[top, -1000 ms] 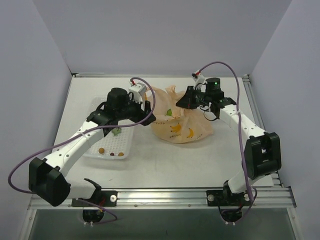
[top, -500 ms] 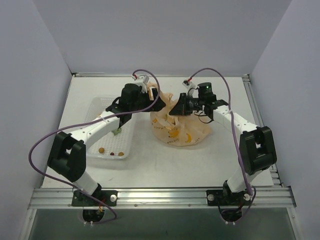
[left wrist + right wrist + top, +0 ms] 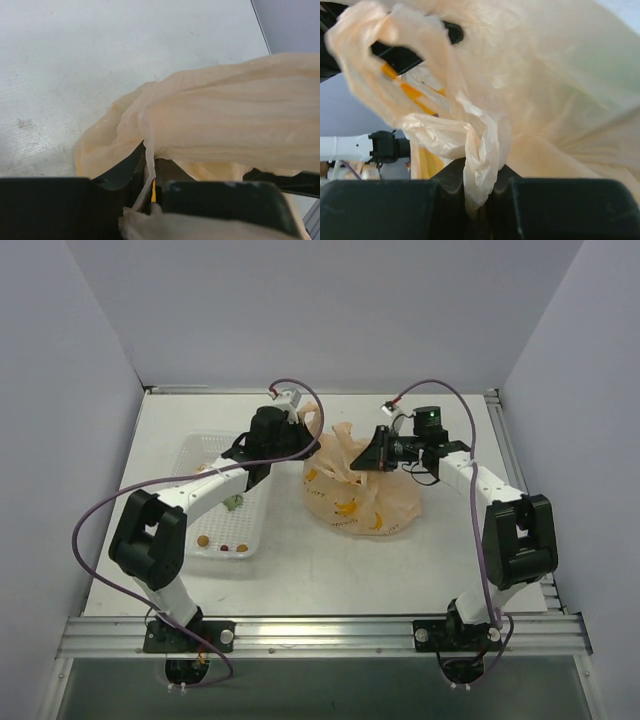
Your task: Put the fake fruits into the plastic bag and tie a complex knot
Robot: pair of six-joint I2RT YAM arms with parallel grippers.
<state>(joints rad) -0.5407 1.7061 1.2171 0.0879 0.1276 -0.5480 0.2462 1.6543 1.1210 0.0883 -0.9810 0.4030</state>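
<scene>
Both arms are now closing in above the bag [image 3: 362,502], the left one having shifted along the bag's left side. The left fingers [image 3: 301,436] are pinching one thin handle [image 3: 148,162] and the right fingers [image 3: 374,451] are clamping the other, twisted tight (fruits hidden inside, I judge). They are holding both up for knotting while the bag is resting on the worktop [image 3: 330,575].
</scene>
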